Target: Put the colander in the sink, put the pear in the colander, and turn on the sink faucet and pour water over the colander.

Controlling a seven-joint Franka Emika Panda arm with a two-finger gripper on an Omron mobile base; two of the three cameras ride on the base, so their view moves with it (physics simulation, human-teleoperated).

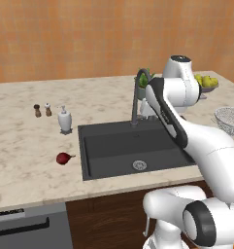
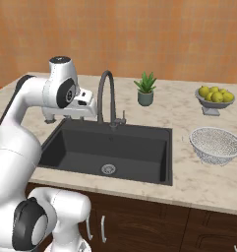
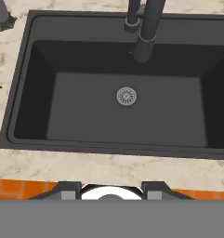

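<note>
While my gripper [image 3: 111, 186] hangs over the empty sink [image 3: 127, 118], fingers part-open and holding nothing, the colander [image 2: 216, 144] waits far right.

Two base views flank the sink [image 1: 133, 151], hand view straight above it

Even bright light — soft shadows, sharp
</note>
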